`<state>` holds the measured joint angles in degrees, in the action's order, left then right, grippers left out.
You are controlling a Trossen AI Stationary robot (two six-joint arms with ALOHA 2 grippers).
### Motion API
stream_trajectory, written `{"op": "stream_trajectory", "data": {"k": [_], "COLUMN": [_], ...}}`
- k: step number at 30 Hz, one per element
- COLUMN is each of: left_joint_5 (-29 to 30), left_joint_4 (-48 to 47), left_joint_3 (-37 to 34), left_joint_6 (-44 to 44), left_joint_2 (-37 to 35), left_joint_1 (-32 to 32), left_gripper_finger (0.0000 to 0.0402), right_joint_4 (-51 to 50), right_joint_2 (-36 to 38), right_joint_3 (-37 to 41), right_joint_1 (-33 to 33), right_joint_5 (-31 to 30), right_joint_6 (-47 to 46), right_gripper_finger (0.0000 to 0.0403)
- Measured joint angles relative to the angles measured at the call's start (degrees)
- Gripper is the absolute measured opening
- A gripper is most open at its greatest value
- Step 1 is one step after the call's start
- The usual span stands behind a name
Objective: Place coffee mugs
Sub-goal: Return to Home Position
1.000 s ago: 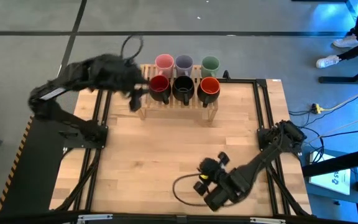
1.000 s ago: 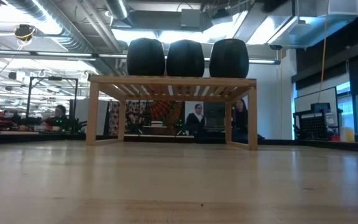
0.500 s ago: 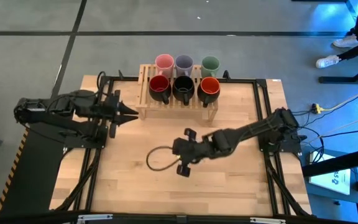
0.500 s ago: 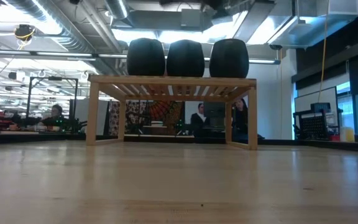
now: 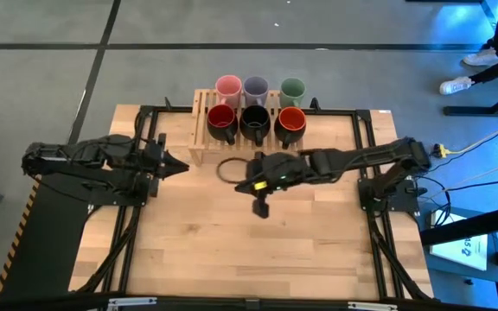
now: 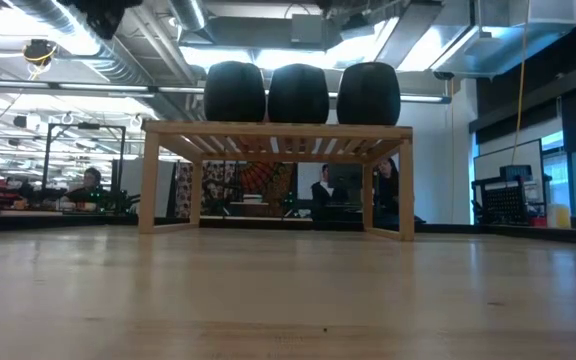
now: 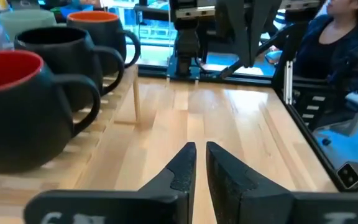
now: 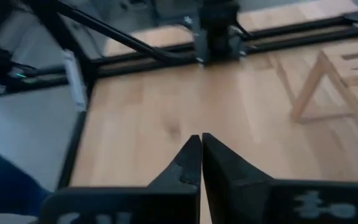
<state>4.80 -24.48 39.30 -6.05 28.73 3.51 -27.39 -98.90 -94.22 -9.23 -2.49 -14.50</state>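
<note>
All six coffee mugs [image 5: 254,121] stand on the wooden shelf [image 5: 201,145], so nothing needs holding: left gripper [image 7: 199,149], shelf just beside its fingers, and right gripper [image 8: 200,142] both have fingers pressed together.

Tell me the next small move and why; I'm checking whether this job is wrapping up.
Probably draw the right gripper back from mid-table toward its base. All six mugs stand on the shelf, both grippers are shut and empty, and the left gripper waits beside the shelf.
</note>
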Motion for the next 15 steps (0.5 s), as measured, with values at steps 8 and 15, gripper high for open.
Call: {"op": "stream_trajectory", "data": {"k": [8,15], "left_joint_5": [0.93,2.17], "left_joint_4": [0.15,0.28], "left_joint_3": [-0.47,-0.47], "left_joint_6": [-2.50,-2.46], "left_joint_2": [0.02,0.00], "left_joint_1": [0.00,0.00], "left_gripper_finger": [0.0023,0.0023], "right_joint_4": [27.36,32.32], "right_joint_2": [22.58,46.16], "right_joint_3": [33.67,56.27], "right_joint_1": [3.86,3.67], "right_joint_5": [2.22,-5.09], "right_joint_6": [-4.57,-5.16], "right_gripper_finger": [0.0001,0.0000]}}
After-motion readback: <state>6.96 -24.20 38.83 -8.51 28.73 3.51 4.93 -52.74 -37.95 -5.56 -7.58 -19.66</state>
